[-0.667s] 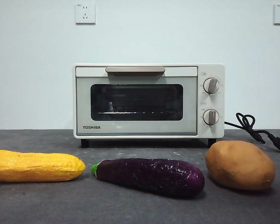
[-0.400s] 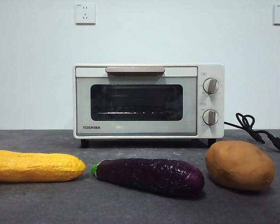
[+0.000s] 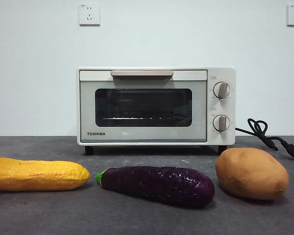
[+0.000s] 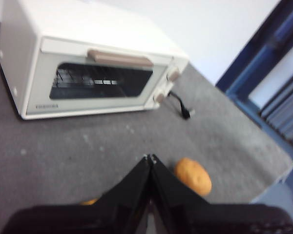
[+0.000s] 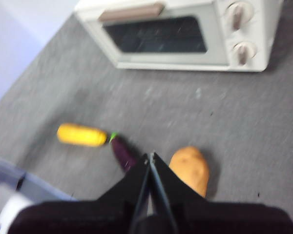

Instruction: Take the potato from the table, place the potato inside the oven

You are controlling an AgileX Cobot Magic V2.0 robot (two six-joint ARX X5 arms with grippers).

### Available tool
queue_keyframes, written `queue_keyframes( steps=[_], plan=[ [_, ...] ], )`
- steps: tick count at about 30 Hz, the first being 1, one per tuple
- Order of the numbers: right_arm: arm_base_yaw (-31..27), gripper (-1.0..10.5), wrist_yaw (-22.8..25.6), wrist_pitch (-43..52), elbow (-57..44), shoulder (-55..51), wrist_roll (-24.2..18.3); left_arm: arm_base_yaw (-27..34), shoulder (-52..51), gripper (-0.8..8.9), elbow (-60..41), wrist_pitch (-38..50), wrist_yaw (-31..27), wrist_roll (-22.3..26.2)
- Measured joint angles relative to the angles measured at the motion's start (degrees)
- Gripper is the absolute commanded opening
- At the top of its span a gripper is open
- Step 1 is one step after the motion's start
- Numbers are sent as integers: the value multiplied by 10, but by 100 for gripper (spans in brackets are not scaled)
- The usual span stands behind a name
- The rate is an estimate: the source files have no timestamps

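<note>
Opening step, nothing grasped. The potato [image 3: 252, 173] is sitting on the counter [image 3: 137, 215] near its front right corner, just beside the eggplant [image 3: 157, 184]. The oven [image 3: 156, 106] is standing behind, door closed. Left hand [image 4: 150, 158] and right hand [image 5: 150, 156] are hanging high, jaws pressed together, empty. Next move likely calls for opening the door, then reaching for the potato.

Left tool [image 4: 150, 158]: two matte black jaws, broad at the base, tapering to thin pointed tips, edges faintly glossy. Right tool [image 5: 150, 156]: same black wedge-shaped pair with slim tips. No cables, screws or markings discernible; both views blurred.
</note>
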Motion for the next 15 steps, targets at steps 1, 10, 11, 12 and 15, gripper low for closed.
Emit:
queue_keyframes(
  steps=[1,10,11,12,15],
  plan=[
    [2,-12,-2,-26,23,17,-14,0,8,-8,13,-21,1,15],
    [16,103,-2,-109,93,74,-84,-12,20,-8,40,-74,0,80],
    [16,203,-2,-108,93,75,-86,-12,20,-8,40,-74,-1,81],
    [16,302,-2,-108,93,75,-86,-13,20,-8,40,-74,-1,82],
    [16,624,-2,-108,93,77,-86,-13,20,-8,40,-74,-1,84]
  ],
)
